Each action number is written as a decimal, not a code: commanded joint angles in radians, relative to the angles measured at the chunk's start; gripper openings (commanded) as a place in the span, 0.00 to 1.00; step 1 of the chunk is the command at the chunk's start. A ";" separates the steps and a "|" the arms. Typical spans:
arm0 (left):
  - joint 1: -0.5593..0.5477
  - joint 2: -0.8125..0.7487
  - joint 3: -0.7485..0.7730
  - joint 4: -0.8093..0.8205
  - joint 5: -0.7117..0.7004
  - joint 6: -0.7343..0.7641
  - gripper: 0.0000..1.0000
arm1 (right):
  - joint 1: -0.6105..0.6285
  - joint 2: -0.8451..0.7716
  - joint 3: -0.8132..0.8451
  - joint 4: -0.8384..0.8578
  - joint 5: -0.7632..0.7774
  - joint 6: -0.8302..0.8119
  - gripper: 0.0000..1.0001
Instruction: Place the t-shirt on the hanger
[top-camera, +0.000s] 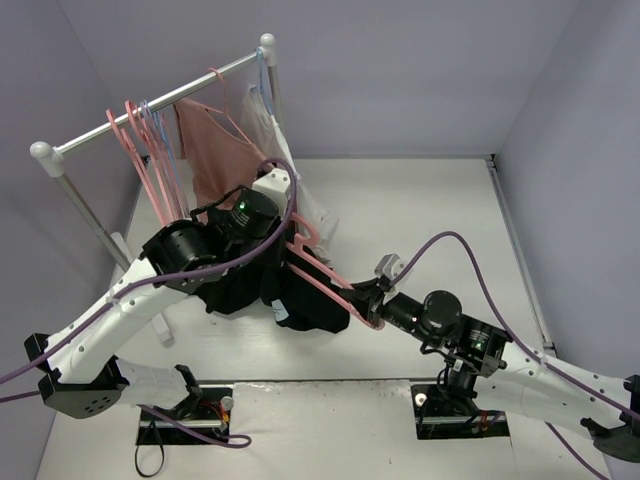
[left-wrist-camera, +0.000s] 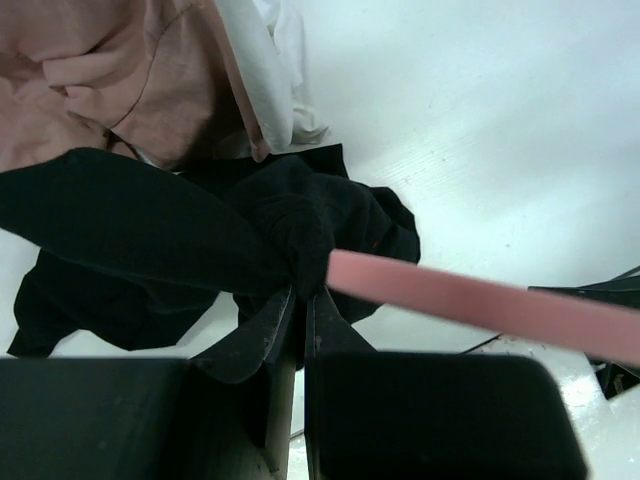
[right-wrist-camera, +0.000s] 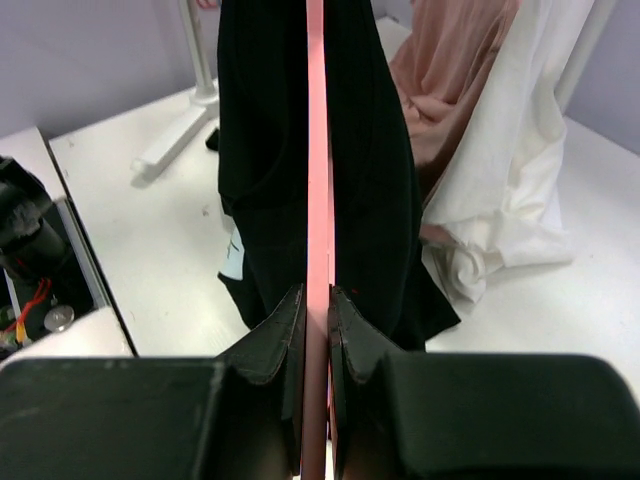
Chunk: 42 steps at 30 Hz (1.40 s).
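Lighting is even and diffuse from overhead, I note. Top view is sharp throughout, with only soft, faint shadows on the surface (top-camera: 430, 200) under both arms.

Left wrist view: the surface beyond the left hand (left-wrist-camera: 300, 300) washes out to near-white glare. The t-shirt (left-wrist-camera: 150, 220) just ahead of it reads flat black, folds barely visible. The hand's near body is dark and soft-focused.

Right wrist view: the hanger (right-wrist-camera: 316, 150) blurs close to the right hand (right-wrist-camera: 316, 295). The white garment (right-wrist-camera: 510, 170) right of it is bright, folds legible.

No legible text anywhere.
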<state>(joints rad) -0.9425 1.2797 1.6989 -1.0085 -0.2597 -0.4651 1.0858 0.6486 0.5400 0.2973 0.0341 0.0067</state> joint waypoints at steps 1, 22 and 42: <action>-0.021 -0.006 0.143 0.059 0.008 0.013 0.00 | -0.009 -0.003 0.125 0.218 -0.005 -0.052 0.00; -0.046 -0.031 0.070 0.140 0.058 0.161 0.01 | -0.047 0.056 0.112 0.304 -0.166 -0.059 0.00; 0.013 -0.247 0.038 0.137 0.076 0.559 0.61 | -0.177 0.133 0.150 0.296 -0.302 -0.034 0.00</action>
<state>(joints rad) -0.9624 1.1045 1.7593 -0.9282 -0.2189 -0.0668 0.9311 0.7787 0.6304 0.4276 -0.2135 -0.0470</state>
